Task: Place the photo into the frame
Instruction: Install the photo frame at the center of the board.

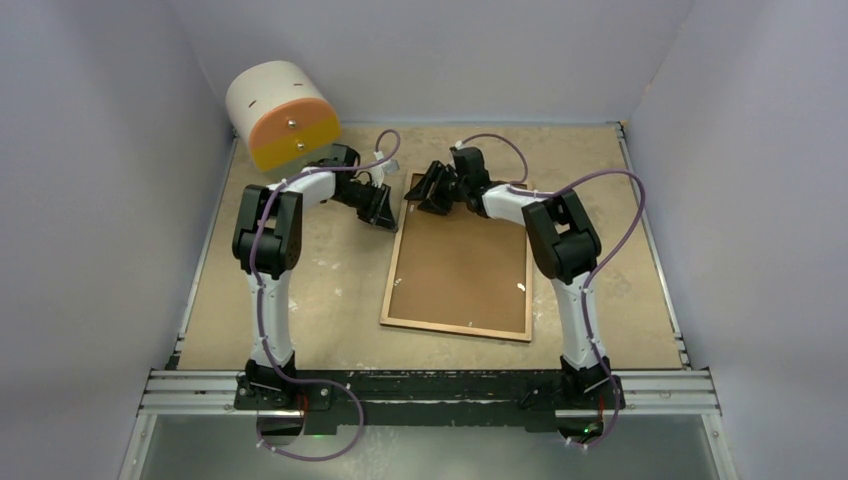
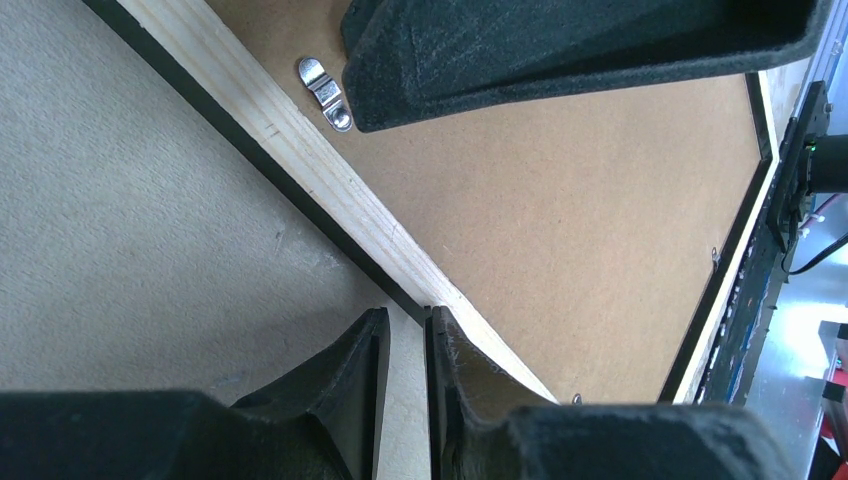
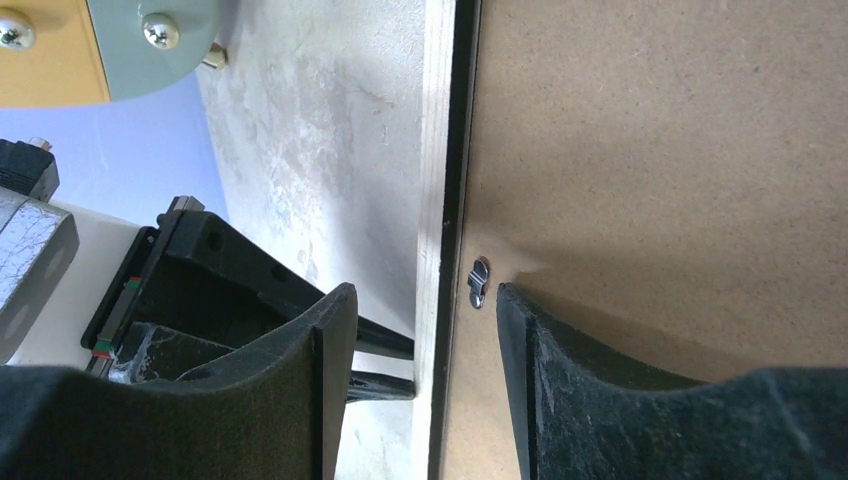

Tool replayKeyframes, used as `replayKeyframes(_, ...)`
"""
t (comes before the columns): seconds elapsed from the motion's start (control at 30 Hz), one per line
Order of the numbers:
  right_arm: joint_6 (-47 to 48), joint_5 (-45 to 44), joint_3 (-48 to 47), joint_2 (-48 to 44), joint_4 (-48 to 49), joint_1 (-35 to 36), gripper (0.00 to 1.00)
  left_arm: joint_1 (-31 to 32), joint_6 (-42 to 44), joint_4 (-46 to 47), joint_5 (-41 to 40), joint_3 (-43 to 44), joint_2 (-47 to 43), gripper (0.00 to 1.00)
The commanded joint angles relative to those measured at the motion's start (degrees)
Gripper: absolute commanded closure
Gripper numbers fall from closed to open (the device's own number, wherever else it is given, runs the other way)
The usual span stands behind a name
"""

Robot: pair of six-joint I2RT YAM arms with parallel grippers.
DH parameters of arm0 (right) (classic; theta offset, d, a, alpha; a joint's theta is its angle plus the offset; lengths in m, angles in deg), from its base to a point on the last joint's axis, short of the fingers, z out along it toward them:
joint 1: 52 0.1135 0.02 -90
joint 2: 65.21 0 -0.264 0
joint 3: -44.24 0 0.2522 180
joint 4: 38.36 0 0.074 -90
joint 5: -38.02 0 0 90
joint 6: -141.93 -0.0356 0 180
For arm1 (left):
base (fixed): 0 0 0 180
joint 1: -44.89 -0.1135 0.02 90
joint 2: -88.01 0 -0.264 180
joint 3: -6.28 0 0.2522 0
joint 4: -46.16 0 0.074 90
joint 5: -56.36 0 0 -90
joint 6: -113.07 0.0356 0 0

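A: Lying face-down on the table: the frame, brown backing board up.
B: Jaws?
A: Left jaws touch the outer side of its left rim. Right jaws apart, straddling the rim beside a metal clip.

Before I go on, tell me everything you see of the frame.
The frame lies back-up on the table: pale wood rim, thin black outer edge, brown backing panel seated inside, small metal clips. The left end effector touches the outside of its rim; the right end effector straddles the left edge, open.
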Motion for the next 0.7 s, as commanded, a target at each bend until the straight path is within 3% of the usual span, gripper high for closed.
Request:
replayKeyframes(0.0, 0.83, -0.58, -1.93, 1.56, -1.43, 0.65, 0.44, 1.24, 1.44, 0.65, -2.38, -1.32, 0.10, 0.79)
replayKeyframes(0.67, -1.95, 2.23, -2.61, 2.83, -1.88, 1.77, 0.44, 1.61, 0.71, 1.27, -2.51, -0.97, 0.10, 0.79)
